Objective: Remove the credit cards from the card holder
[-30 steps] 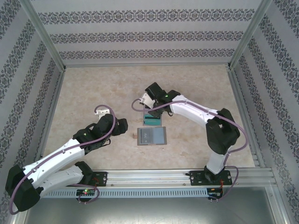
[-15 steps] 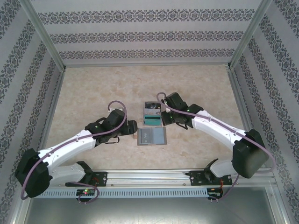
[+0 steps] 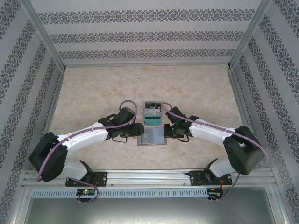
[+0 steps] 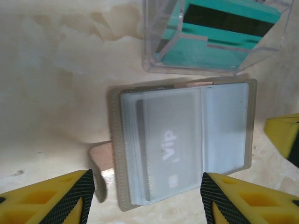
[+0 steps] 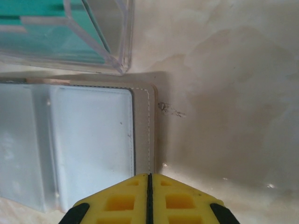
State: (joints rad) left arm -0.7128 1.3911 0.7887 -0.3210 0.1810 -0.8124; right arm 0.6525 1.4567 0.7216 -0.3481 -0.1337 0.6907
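The card holder (image 3: 152, 136) lies open and flat on the table, pockets up. In the left wrist view a grey credit card (image 4: 170, 149) marked "Vip" sits inside a translucent pocket of the card holder (image 4: 233, 116). My left gripper (image 4: 147, 198) is open, with one yellow finger on each side of the half that holds the card. My right gripper (image 5: 148, 196) is shut, its tip over the stitched right edge of the card holder (image 5: 142, 130). In the top view the left gripper (image 3: 138, 130) and the right gripper (image 3: 166, 130) flank the holder.
A clear plastic box (image 3: 153, 114) with teal cards (image 4: 219, 37) in it stands just behind the holder, almost touching it. A brown closing tab (image 4: 100, 161) sticks out from the holder's left edge. Patterned walls enclose the table.
Both arms have come in to the card holder. The right gripper left the clear box, shut and dropped to the holder's right edge. The left gripper moved right and its jaws narrowed.
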